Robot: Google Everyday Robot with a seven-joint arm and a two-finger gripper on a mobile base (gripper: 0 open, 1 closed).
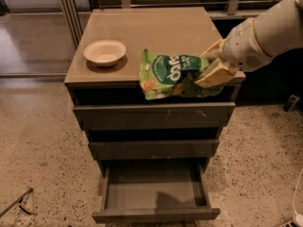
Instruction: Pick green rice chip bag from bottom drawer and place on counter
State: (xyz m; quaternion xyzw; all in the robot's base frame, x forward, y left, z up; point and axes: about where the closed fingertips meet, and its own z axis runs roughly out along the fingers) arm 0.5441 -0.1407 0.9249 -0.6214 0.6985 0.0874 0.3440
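Counter (161,30) edge: end effector (209,64) grips green rice chip bag (165,74), lettering unreadable.

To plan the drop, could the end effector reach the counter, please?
Likely yes: the end effector holds the bag at the counter's front edge; the bowl sits well left.
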